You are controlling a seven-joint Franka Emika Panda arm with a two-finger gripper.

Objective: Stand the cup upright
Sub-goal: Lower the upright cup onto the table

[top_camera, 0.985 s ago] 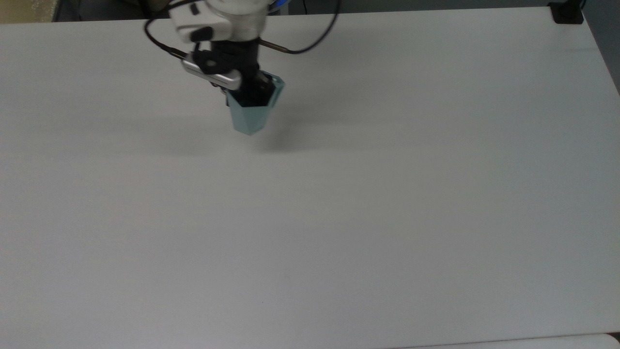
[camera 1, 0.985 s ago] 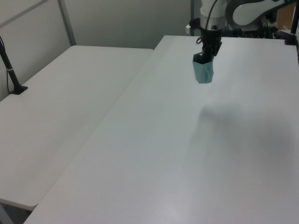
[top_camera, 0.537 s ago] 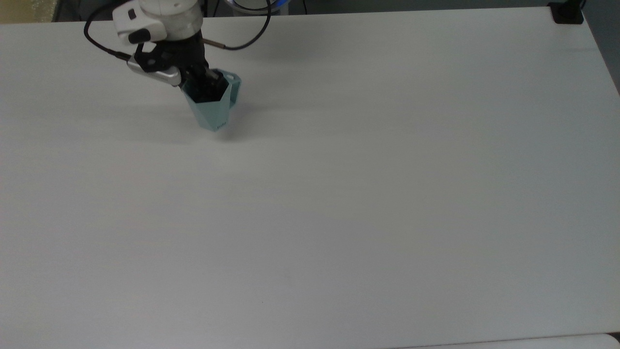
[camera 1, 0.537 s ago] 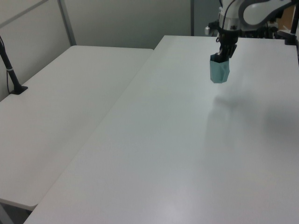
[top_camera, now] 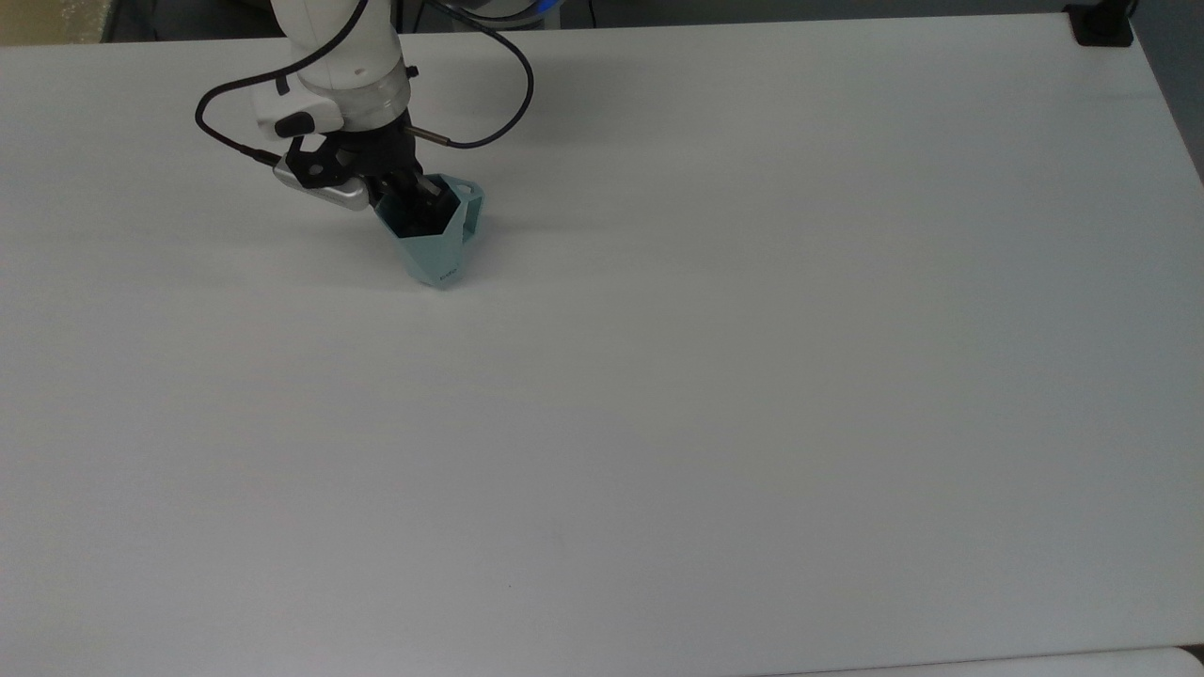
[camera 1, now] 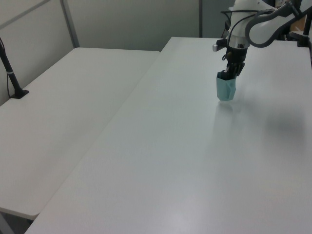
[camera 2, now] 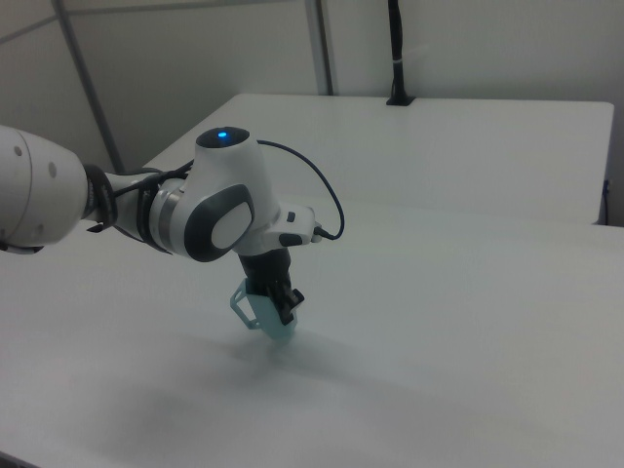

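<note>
Pinched on the rim wall, one jaw dips inside the mouth and the other presses outside, so the gripper (top_camera: pixel 412 202) has the cup (top_camera: pixel 433 240) clamped from above. Nearest in the top view is a broad bare stretch of the white table (top_camera: pixel 658 451); further back sits the cup, mouth up, its narrow base at or just over the surface, near the far edge toward the top view's left. The flat handle (top_camera: pixel 467 200) juts to the top view's right. It looks like thin, light, stiff plastic, smooth and faceted, so I judge it could twist in a rim pinch or tip on that small base. The rim wall or the handle seem the surest holds. Behind, the arm (top_camera: pixel 334 56) rises.
</note>
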